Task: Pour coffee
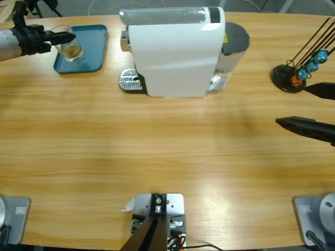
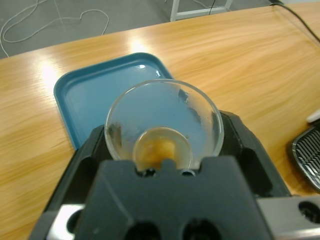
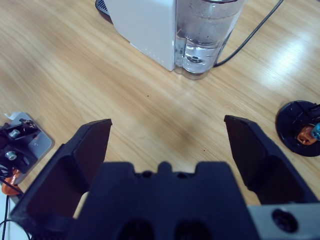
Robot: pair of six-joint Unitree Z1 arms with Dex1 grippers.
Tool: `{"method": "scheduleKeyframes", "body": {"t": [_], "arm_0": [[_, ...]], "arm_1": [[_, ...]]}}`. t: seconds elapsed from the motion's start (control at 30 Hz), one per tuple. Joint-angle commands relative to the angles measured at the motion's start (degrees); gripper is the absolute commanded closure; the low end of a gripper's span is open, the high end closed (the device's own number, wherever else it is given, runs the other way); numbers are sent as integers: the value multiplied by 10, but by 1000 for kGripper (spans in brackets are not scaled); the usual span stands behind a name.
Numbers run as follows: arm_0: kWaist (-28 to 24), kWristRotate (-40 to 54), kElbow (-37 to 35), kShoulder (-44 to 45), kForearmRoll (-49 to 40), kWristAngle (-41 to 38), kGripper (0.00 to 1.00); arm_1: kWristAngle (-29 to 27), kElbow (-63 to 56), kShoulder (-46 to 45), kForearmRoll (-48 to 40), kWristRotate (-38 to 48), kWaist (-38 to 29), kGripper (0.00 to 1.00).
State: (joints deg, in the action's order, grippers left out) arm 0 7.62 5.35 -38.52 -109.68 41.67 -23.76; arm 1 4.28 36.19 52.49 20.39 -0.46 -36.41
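Observation:
A clear glass [image 1: 68, 45] holds a shallow amber-brown pool of coffee [image 1: 73, 51] at its bottom. My left gripper [image 1: 67, 37] comes in from the upper left and is shut on the glass, at the left edge of the teal tray [image 1: 91, 52]. In the left wrist view the glass [image 2: 164, 120] sits between the black jaws of my left gripper [image 2: 167, 142], with the coffee [image 2: 159, 150] low inside it and the tray [image 2: 85, 100] behind. My right gripper [image 1: 292, 104] is at the right edge, open and holding nothing [image 3: 167, 125].
A white coffee machine [image 1: 172, 52] stands at the back middle, with a metal drip grate [image 1: 131, 80] at its left and a water tank [image 3: 205, 35] at its right. A black capsule stand [image 1: 293, 76] with coloured capsules is at the far right.

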Motion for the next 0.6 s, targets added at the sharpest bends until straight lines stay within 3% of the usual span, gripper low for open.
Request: {"method": "scheduleKeyframes", "body": {"t": [0.03,0.2,0.4,0.47,0.5,0.6], "arm_0": [[-3,-6,-29,-60,-12,26,805],[-2,-6,-53,-61,-57,32,766],[2,-6,-64,-58,-93,32,340],[3,-6,-62,-57,-96,31,274],[3,-6,-61,-55,-97,29,184],[3,-6,-56,-52,-96,26,46]], "arm_1": [[-12,-13,16,-4,6,3,0],[-13,-14,15,-4,6,3,0],[-15,-14,14,-4,6,3,0],[-16,-14,14,-4,6,3,0],[-16,-14,14,-4,6,3,0],[-16,-14,14,-4,6,3,0]]}}
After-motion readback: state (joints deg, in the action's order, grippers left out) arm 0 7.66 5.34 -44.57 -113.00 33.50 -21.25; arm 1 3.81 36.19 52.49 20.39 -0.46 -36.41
